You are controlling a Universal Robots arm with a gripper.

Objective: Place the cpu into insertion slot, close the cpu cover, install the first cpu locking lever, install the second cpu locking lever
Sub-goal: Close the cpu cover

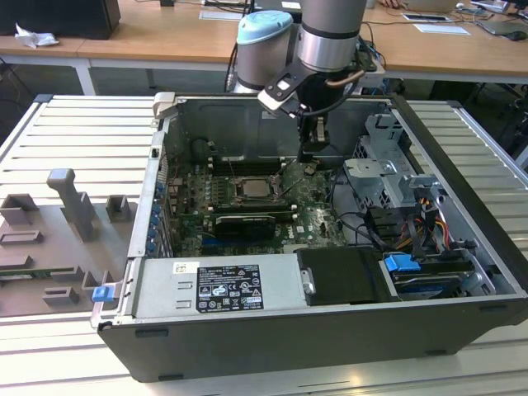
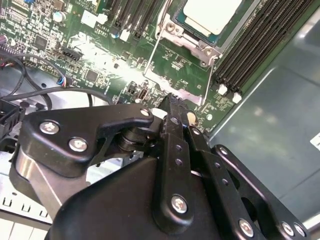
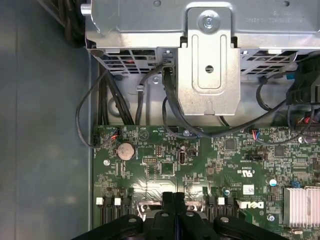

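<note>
You had the end effector [image 1: 312, 155] low inside the open case [image 1: 330, 338], over the green board [image 3: 165, 165]. It was near the slot [image 1: 237, 190], on the exterior view's right of it. In both wrist views its two fingers [image 3: 170, 200] were pressed together with nothing between them, so it was clenched on empty air. Their tips [image 2: 172, 100] pointed down at the board.

The cpu [image 2: 212, 12] lay flat in the slot with its pale face turned up. It is square, so it showed no long axis, and its edges ran parallel to the slot's edges. The cover [image 2: 192, 36] lay around it, with the pale face showing through the cut-out.

Two thin wire levers were beside the slot. One [image 2: 151, 55] ran long along a side of it. The other [image 2: 209, 75] reached from a corner toward the fingertips. I could not tell whether either was hooked down, nor whether the fingertips touched the second one.

The long black memory slots [image 2: 255, 45] ran beside the slot. The case stood on a ribbed metal worktop [image 1: 74, 132].
</note>
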